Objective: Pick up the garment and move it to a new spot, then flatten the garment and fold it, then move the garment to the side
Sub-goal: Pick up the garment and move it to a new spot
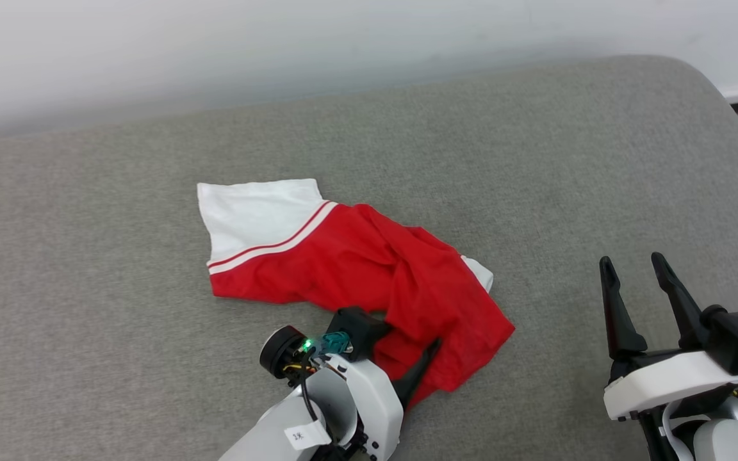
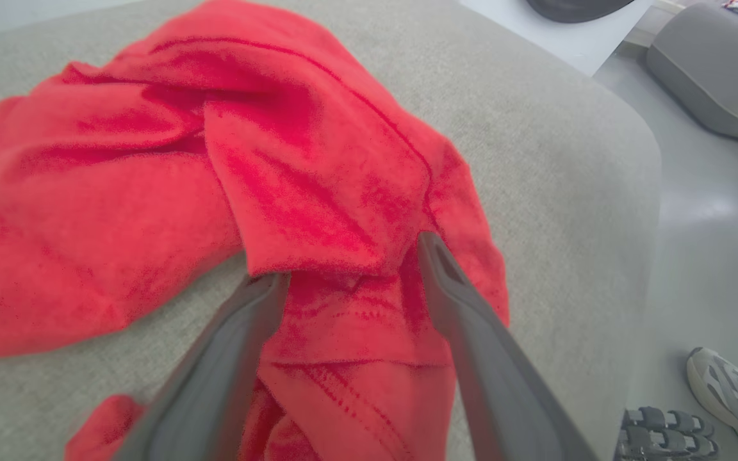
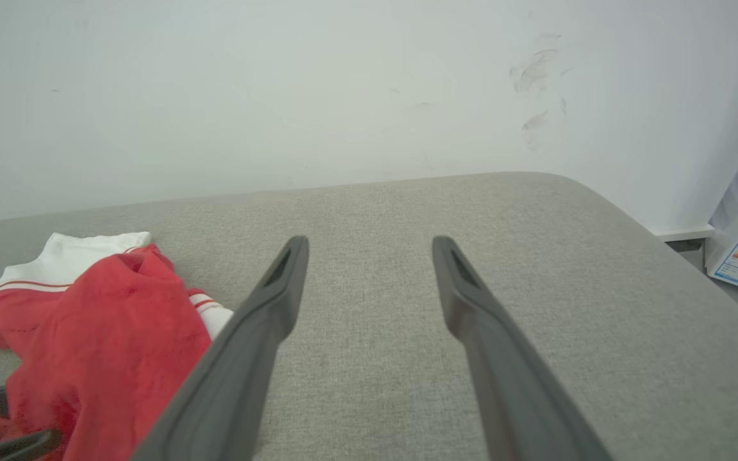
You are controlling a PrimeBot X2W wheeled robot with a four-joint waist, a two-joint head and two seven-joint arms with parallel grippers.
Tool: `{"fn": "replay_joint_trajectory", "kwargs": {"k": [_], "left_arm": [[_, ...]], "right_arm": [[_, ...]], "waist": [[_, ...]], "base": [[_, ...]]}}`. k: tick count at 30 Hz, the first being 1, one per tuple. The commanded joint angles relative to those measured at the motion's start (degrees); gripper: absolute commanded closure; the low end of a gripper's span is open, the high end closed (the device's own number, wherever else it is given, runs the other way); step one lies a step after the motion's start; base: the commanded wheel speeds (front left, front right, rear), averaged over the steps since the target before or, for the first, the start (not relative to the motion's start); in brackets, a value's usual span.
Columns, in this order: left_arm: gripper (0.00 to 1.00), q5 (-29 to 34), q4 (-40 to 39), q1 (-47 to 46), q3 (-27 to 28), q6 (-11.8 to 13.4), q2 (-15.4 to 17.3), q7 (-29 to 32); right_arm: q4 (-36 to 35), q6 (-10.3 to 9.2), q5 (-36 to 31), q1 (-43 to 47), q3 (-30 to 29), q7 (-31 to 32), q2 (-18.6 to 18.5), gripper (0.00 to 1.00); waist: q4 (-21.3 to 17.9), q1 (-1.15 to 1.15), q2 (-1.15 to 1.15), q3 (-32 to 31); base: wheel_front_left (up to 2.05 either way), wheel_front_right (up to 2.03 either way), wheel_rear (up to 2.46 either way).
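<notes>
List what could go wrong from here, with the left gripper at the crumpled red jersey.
1. The left gripper is open astride a doubled fold of the red jersey. Closing here may pinch several layers, so it would lift bunched.
2. The jersey is twisted mid-body, with one white sleeve mostly tucked under. A one-point lift may tighten that twist.
3. The right gripper hangs open over the bare grey cushion and gives no support.

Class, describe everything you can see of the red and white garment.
The garment is a red shirt of soft, knit-looking cloth, with a white sleeve set off by red-and-white striped trim. It lies crumpled on the grey padded surface, a second white sleeve peeking from under its right side. The open left gripper straddles a raised fold near its hem.
</notes>
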Motion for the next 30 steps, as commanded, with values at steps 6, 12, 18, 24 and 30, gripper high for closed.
{"fn": "replay_joint_trajectory", "kwargs": {"k": [6,12,18,24,30], "left_arm": [[0.00,0.57,-2.67,1.63,1.78,2.15,-0.16,-7.18],[0.00,-0.75,-5.15,3.73,6.06,6.23,0.21,-11.56],[0.00,-0.78,-7.35,6.98,11.27,10.15,1.33,-13.28],[0.00,1.04,-10.54,10.56,17.48,13.27,3.76,-13.60],[0.00,3.20,-13.47,14.65,22.98,14.94,5.71,-13.56]], "right_arm": [[-0.46,-0.02,-0.77,1.37,-0.51,1.21,0.02,0.00],[-1.18,-0.02,-1.35,2.98,-0.65,2.57,0.02,0.00],[-1.71,-0.02,-1.80,5.00,-0.46,3.90,0.02,0.00],[-2.70,-0.02,-1.18,7.22,-0.03,4.96,0.02,0.00],[-2.79,-0.02,-0.82,8.51,-0.47,5.32,0.02,0.00]], "waist": [[3.40,-0.01,0.00,-3.96],[5.67,-0.01,0.00,-6.33],[7.70,-0.01,0.00,-8.60],[9.10,-0.01,0.00,-9.87],[10.05,-0.01,0.00,-10.65]], "base": [[0.00,0.00,0.00],[0.00,0.00,0.00],[0.00,0.00,0.00],[0.00,0.00,0.00],[0.00,0.00,0.00]]}}
